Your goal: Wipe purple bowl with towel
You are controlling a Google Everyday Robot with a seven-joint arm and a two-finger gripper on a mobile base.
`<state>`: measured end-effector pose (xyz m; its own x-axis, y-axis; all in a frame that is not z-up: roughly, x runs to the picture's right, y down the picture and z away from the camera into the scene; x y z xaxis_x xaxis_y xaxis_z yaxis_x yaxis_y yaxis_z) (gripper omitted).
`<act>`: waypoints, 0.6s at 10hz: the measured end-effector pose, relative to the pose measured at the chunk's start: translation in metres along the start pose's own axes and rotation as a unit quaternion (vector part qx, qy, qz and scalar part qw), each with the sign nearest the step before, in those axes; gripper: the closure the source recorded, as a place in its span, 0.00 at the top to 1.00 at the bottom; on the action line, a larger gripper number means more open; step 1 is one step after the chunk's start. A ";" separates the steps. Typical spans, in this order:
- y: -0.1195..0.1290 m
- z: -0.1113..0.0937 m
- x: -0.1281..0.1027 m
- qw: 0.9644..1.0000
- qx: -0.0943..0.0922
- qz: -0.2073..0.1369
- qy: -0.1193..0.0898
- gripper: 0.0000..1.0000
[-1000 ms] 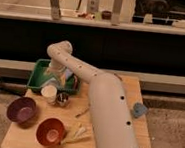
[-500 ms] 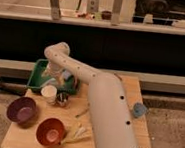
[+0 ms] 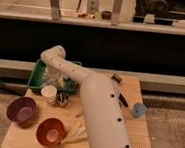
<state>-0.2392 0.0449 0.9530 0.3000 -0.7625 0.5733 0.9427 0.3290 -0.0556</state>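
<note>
From the camera view, the white arm (image 3: 99, 114) rises from the near right of the wooden table (image 3: 134, 133) and bends back to the far left. There the gripper (image 3: 52, 78) hangs down into the green tray (image 3: 33, 80). Whether it is apart or together, I cannot tell.

The purple bowl (image 3: 21, 109) sits upright at the table's near left corner, nearer than the gripper, a little to its left, and apart from it. A white cup (image 3: 48, 93) and a small metal cup (image 3: 62, 98) stand between tray and bowl. The orange bowl (image 3: 50, 131) lies just right of the purple one, nearer still. A pale blue object (image 3: 139, 110) rests at the right edge.
</note>
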 end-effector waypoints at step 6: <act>-0.012 0.023 0.015 1.000 -0.001 0.014 0.021 0.64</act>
<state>-0.2497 0.0420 0.9811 0.3329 -0.7758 0.5360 0.9338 0.3503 -0.0728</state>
